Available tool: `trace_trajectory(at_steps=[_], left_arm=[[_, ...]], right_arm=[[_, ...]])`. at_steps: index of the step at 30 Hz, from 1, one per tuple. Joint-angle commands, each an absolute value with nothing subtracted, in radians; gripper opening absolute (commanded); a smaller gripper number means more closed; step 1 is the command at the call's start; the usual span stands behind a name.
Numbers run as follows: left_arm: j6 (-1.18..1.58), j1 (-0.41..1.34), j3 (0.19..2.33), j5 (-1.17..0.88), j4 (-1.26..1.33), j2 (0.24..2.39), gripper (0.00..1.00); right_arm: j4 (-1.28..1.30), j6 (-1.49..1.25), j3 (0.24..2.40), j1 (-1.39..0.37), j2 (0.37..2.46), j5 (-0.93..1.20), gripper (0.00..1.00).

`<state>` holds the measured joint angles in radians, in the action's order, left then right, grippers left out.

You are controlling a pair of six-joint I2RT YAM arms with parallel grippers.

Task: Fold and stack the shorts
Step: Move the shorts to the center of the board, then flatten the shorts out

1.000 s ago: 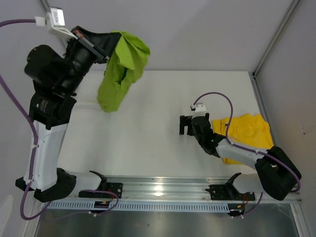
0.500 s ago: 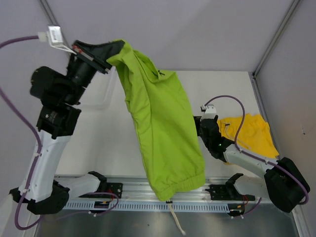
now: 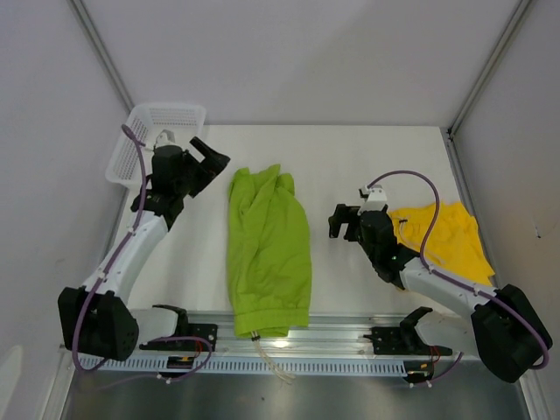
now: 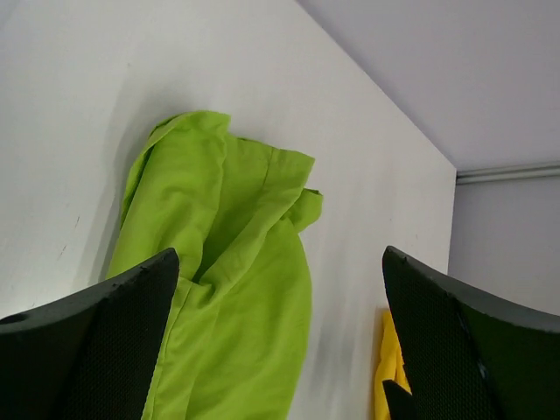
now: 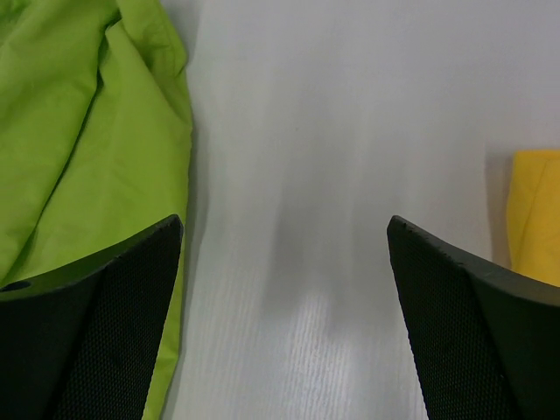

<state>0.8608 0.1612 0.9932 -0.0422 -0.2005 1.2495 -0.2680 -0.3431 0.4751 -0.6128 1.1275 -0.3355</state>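
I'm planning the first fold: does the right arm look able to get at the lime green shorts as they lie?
Probably yes: its open fingers hover beside the lime green shorts, with only bare table between them.

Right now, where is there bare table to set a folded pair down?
Bare table runs along the far edge, from the mesh basket to the right wall, and between the lime green shorts and the left arm. The gap between those shorts and the right tool is narrower; the yellow shorts crowd the right.
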Motion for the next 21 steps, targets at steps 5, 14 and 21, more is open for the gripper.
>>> trace_trajectory(at_steps=[5, 14, 21], left_arm=[[0.704, 0.176, 1.120, 0.061, -0.262, 1.020, 0.99], [0.615, 0.206, 1.077, -0.060, -0.388, 0.902, 0.99], [0.569, 0.206, 1.008, -0.074, -0.423, 0.793, 0.99]], right_arm=[[-0.240, -0.402, 0.508, -0.664, 1.155, -0.206, 0.99], [0.220, -0.897, 0.601, -0.905, 1.011, -0.172, 0.98], [0.233, -1.109, 0.492, -1.080, 0.865, -0.115, 0.90]])
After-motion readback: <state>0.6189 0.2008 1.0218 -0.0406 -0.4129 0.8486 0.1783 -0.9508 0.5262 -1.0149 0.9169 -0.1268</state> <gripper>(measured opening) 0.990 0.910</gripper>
